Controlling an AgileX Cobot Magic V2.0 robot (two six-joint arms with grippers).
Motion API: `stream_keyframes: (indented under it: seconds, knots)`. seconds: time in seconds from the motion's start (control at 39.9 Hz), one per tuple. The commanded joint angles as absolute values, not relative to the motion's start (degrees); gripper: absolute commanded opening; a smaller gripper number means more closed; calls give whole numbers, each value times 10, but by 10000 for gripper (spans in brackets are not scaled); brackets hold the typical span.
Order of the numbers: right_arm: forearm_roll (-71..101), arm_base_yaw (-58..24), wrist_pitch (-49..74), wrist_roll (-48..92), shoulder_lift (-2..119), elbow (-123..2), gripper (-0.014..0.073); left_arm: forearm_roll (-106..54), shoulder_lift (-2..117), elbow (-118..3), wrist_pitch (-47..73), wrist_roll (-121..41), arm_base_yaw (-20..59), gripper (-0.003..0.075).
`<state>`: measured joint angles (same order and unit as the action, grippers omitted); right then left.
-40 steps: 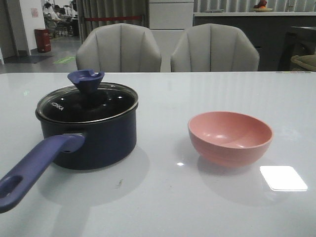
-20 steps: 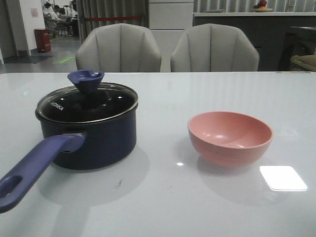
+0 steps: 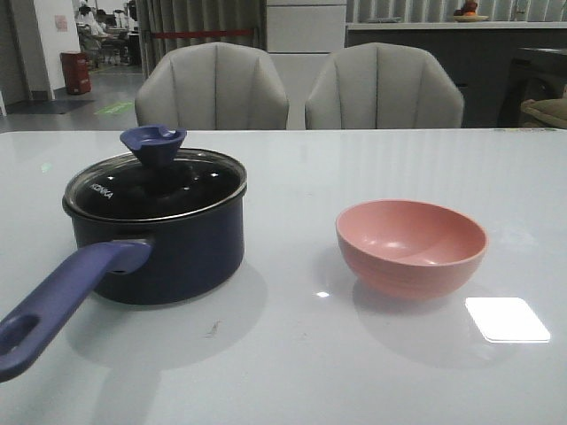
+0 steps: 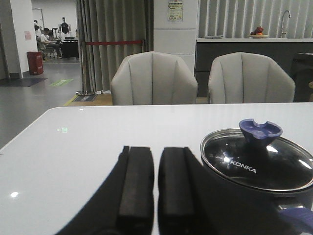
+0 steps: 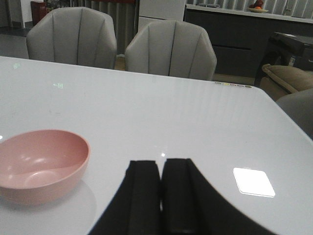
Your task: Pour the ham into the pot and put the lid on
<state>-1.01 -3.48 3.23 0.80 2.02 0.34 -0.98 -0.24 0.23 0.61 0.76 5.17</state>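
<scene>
White "KONKA" lettering reads clearly on the glass lid (image 4: 258, 159) of the pot (image 3: 158, 235); in the front view the same word sits near the lid's left rim (image 3: 104, 192), small but legible. Posted notice (image 4: 175, 10) on the far pillar: print too small to read. No other legible text.

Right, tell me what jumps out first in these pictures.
The dark navy pot stands on the left of the white table, its glass lid already on and its long handle pointing toward the camera. To its right sits the pink bowl, which looks empty. No ham shows.
</scene>
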Motion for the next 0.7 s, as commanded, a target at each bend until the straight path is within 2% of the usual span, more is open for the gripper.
stream_keyframes:
  seconds: [0.0,0.13,0.68]
  knots:
    - [-20,-31,-54,0,15,14,149,-14,-13,15,-41,12,50,130]
    - [-20,-31,-27,0,-19,12,149,-14,-13,15,-41,12,50,130]
    - [-20,-31,-29,-4,-18,12,149,-14,-13,15,-41,12,50,130]
